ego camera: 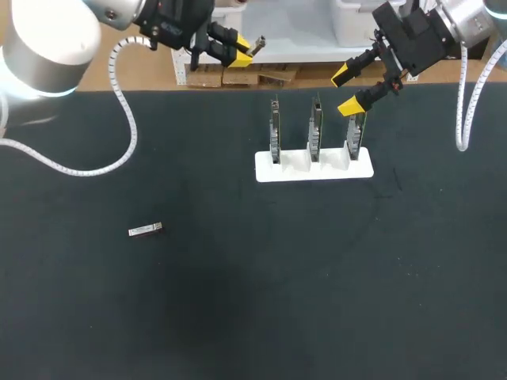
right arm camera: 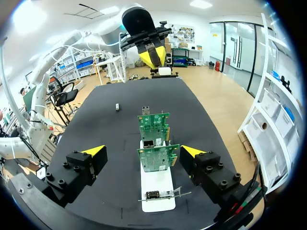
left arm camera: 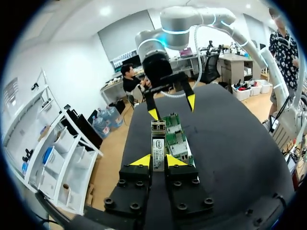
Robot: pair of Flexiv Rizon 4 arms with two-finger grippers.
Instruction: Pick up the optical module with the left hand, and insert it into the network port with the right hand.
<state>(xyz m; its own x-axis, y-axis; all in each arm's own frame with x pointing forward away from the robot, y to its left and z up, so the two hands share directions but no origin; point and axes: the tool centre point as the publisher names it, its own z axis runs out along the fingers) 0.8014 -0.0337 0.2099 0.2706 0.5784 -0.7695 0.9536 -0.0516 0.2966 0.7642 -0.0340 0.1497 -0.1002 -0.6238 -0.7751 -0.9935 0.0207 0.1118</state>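
Observation:
My left gripper (ego camera: 240,49) hangs above the table's far edge, shut on a silver optical module (ego camera: 255,43) that sticks out past its yellow tips. In the left wrist view the gripper (left arm camera: 157,161) clamps that module (left arm camera: 158,145) from both sides, pointing toward the network cards (left arm camera: 175,139). My right gripper (ego camera: 345,90) is open, just above the rightmost of three upright cards (ego camera: 354,134). In the right wrist view, the right gripper (right arm camera: 143,151) straddles the green cards (right arm camera: 154,125) from above without touching them.
The cards stand in a white slotted stand (ego camera: 313,168) at the back middle of the black table. A second optical module (ego camera: 145,230) lies flat on the left part of the table, the same module (right arm camera: 117,107) showing small beyond the cards.

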